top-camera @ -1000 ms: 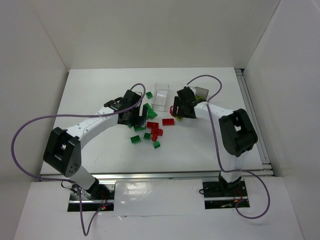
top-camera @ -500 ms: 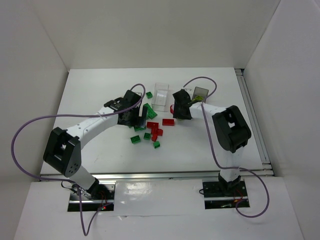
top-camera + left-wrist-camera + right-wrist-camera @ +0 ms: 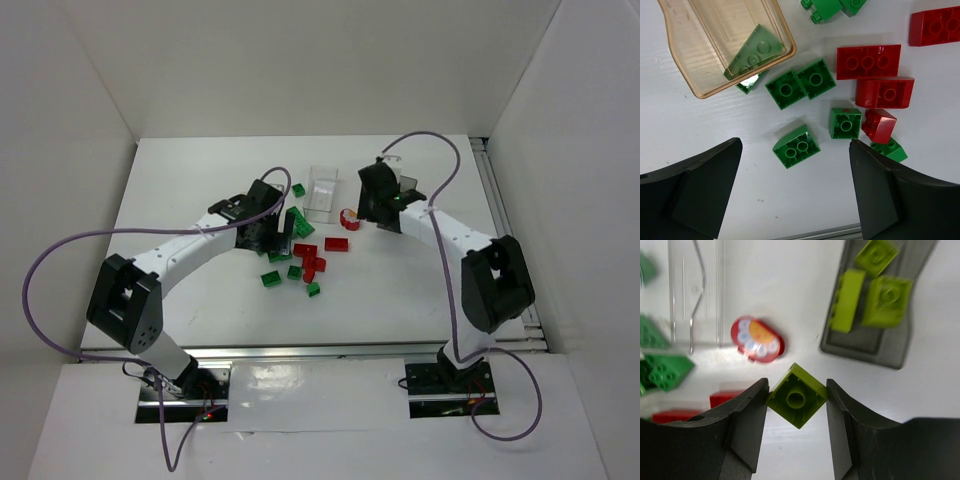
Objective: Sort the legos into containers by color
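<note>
My right gripper point(image 3: 796, 399) is shut on a yellow-green lego point(image 3: 797, 396), held above the table between the red oval piece point(image 3: 757, 339) and the grey container point(image 3: 875, 342), which holds three yellow-green legos point(image 3: 885, 300). In the top view the right gripper point(image 3: 370, 210) is next to that container point(image 3: 403, 184). My left gripper point(image 3: 795, 192) is open and empty over loose green legos point(image 3: 796, 146) and red legos point(image 3: 867, 61). A tan container point(image 3: 700, 60) holds one green wedge point(image 3: 752, 54). The clear container point(image 3: 695, 290) looks empty.
Red and green legos lie scattered mid-table point(image 3: 305, 262) between the arms. The clear container point(image 3: 322, 190) stands behind them. A red oval piece point(image 3: 349, 217) lies left of the right gripper. White walls enclose the table, with a metal rail point(image 3: 505, 235) on the right.
My right gripper has moved back and right toward the grey container with the yellow-green lego in it, uncovering the red oval piece. The left arm has not moved.
</note>
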Controlling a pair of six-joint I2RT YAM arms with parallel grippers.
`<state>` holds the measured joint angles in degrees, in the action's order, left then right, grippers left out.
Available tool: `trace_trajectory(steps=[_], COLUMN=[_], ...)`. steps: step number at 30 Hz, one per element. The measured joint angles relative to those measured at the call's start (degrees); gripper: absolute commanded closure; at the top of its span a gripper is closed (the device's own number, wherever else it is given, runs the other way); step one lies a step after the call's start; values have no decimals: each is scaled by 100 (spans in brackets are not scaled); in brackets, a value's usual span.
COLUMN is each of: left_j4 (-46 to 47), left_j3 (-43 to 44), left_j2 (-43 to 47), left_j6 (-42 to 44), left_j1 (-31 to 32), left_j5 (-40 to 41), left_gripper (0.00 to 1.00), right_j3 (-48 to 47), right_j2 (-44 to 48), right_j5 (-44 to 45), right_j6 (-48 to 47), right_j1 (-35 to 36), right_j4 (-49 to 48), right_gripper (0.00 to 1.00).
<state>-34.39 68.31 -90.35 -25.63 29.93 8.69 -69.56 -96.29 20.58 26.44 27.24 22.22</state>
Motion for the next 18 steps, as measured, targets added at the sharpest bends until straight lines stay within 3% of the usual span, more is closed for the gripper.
trace_trajectory(steps=[8, 14, 16, 18], left_j4=[-42, -190, -334, -424], left_j3=[221, 243, 304, 407], left_j2=[-68, -68, -68, -68], left_j6=[2, -13, -15, -15], left_j1=[0, 0, 0, -7], left_j5=[162, 304, 393, 461], left_gripper=[1, 1, 1, 1], right_j3=[-1023, -1759, -1917, -1939], right_j2=[-448, -1495, -1742, -1788], right_j5=[332, 540, 564, 566], right_j6=[-166, -238, -271, -304], right_j1=[-1060, -1257, -1255, -1255], right_j4=[39, 66, 118, 164], right_gripper=[56, 15, 6, 6])
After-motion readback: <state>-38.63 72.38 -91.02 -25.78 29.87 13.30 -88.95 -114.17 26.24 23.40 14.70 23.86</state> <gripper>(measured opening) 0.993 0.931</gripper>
